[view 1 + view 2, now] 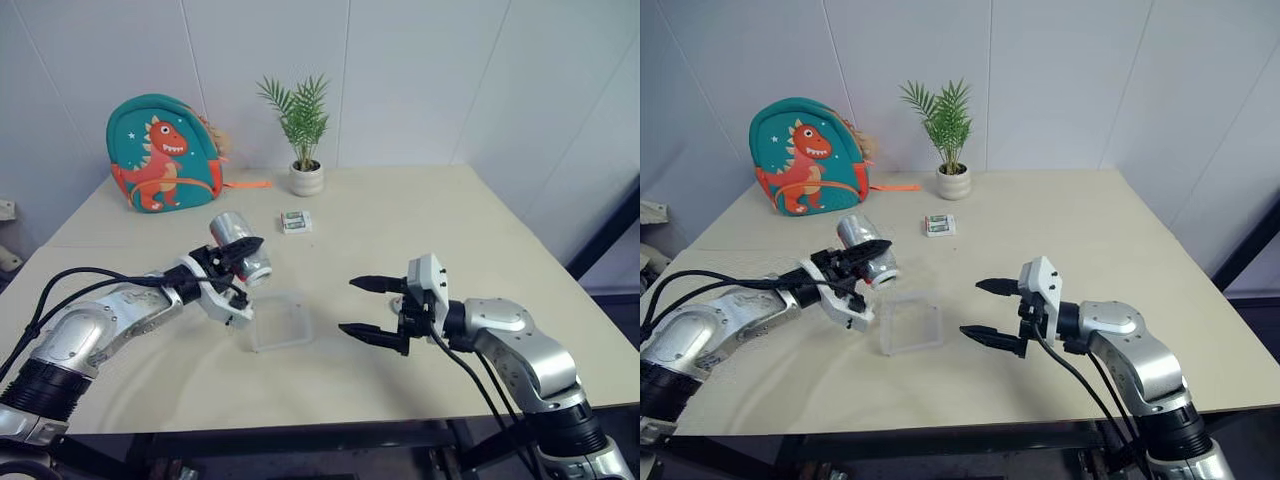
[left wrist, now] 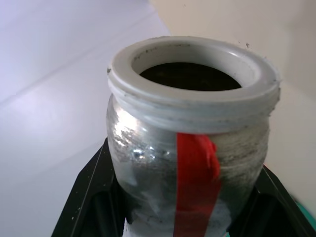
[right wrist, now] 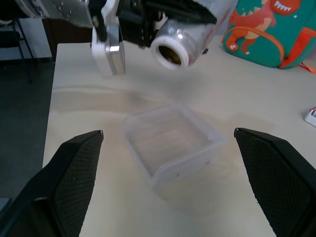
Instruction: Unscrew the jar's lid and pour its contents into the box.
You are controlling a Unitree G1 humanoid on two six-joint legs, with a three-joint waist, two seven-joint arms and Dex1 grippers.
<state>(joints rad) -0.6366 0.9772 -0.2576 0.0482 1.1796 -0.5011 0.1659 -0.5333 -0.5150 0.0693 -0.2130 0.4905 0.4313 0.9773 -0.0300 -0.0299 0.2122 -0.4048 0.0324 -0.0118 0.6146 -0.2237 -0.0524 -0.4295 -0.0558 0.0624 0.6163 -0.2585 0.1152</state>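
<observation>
The left gripper is clamped on the jar, lid off, mouth tipped toward the box just below. Right gripper stands wide and empty beside the box. Jar appears light, rigid, slippery; grip mid-body

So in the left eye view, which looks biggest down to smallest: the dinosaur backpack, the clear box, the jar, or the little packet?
As they look in that view:
1. dinosaur backpack
2. clear box and jar, too alike to rank; the left gripper hides part of the jar
3. packet

The backpack and packet sit farther away, so true sizes may differ.
</observation>
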